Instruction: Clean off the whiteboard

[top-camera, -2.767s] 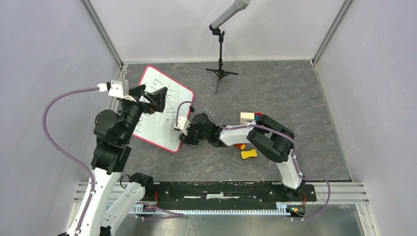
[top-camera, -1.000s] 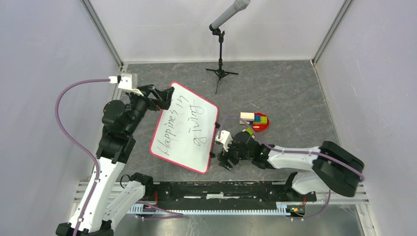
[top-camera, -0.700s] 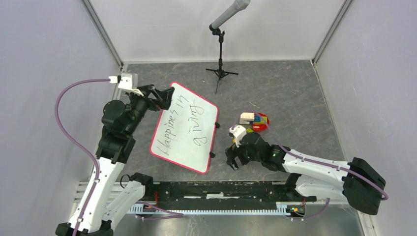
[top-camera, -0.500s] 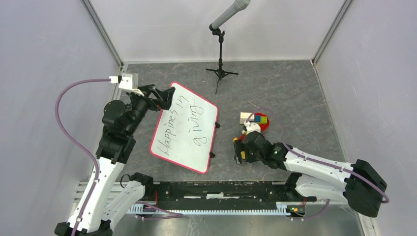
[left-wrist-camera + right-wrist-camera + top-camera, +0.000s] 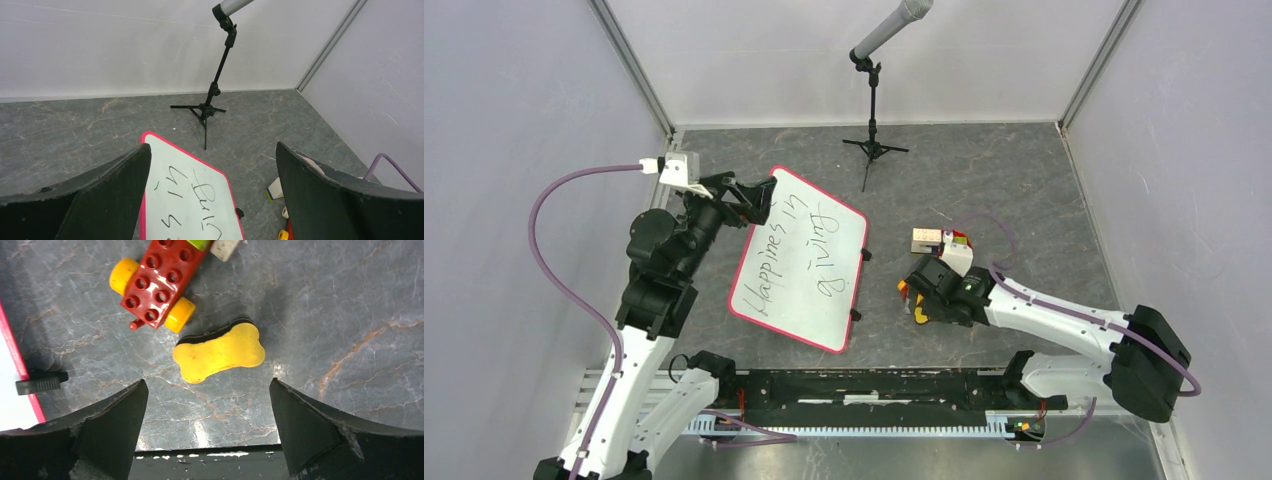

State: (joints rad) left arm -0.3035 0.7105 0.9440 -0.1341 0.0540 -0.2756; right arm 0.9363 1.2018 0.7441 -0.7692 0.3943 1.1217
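The whiteboard (image 5: 799, 262) lies flat on the grey floor, red-framed, with black handwriting across it. My left gripper (image 5: 749, 200) hangs open over its far left corner, and in the left wrist view the board (image 5: 190, 200) shows between the wide jaws of that gripper (image 5: 212, 146). My right gripper (image 5: 921, 293) is to the right of the board, open, above a yellow bone-shaped pad (image 5: 220, 352) with a black underside. The pad lies just ahead of the right gripper (image 5: 207, 381), untouched. The board's red edge (image 5: 12, 367) sits at that view's left.
A red toy brick car with yellow wheels (image 5: 160, 282) lies just beyond the pad. A white and green block (image 5: 926, 238) sits behind my right wrist. A microphone stand (image 5: 873, 110) rises at the back. A black clip (image 5: 42, 384) juts from the board's edge.
The whiteboard was dragged nearer and turned before a second ago. Since then my right gripper left its right edge, opened fully and swung right over the yellow pad. The left arm barely shifted.
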